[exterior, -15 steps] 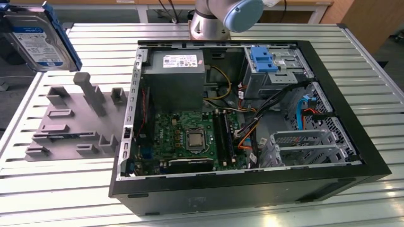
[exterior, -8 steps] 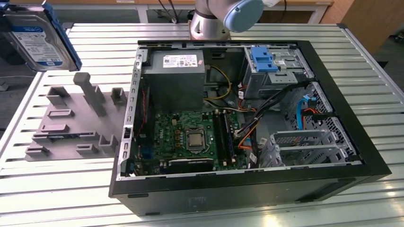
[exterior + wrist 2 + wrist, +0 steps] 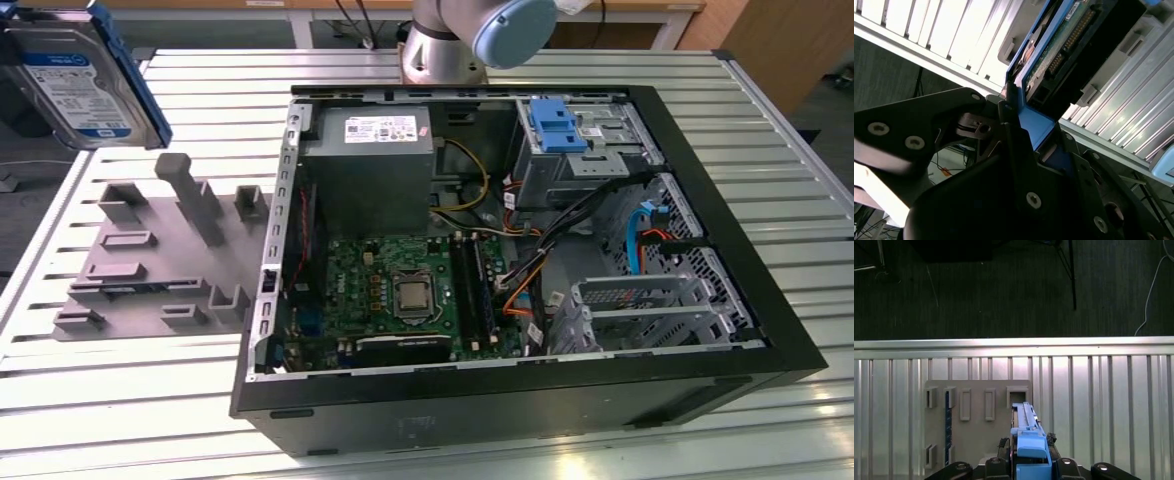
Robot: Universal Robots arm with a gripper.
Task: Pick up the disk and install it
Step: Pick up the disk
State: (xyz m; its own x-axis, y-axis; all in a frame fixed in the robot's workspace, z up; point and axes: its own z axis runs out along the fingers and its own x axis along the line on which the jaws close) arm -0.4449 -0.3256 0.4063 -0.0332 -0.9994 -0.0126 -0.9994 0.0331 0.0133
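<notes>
The disk (image 3: 1026, 437) is pinched by its blue carrier edge in the closed gripper (image 3: 1029, 462), as is seen in both wrist views, and it is held edge-on, lifted clear above the grey fixture rack (image 3: 147, 250) on the slatted table (image 3: 134, 400). In the exterior view it is seen high at that view's left, well apart from the open computer case (image 3: 521, 405). The carry is judged best done with the clamp firm and the drive unswung, since only plastic is gripped. Farther off, loose cables (image 3: 587, 215) cross the case near the metal drive cage (image 3: 641, 305); these are judged a snagging risk
</notes>
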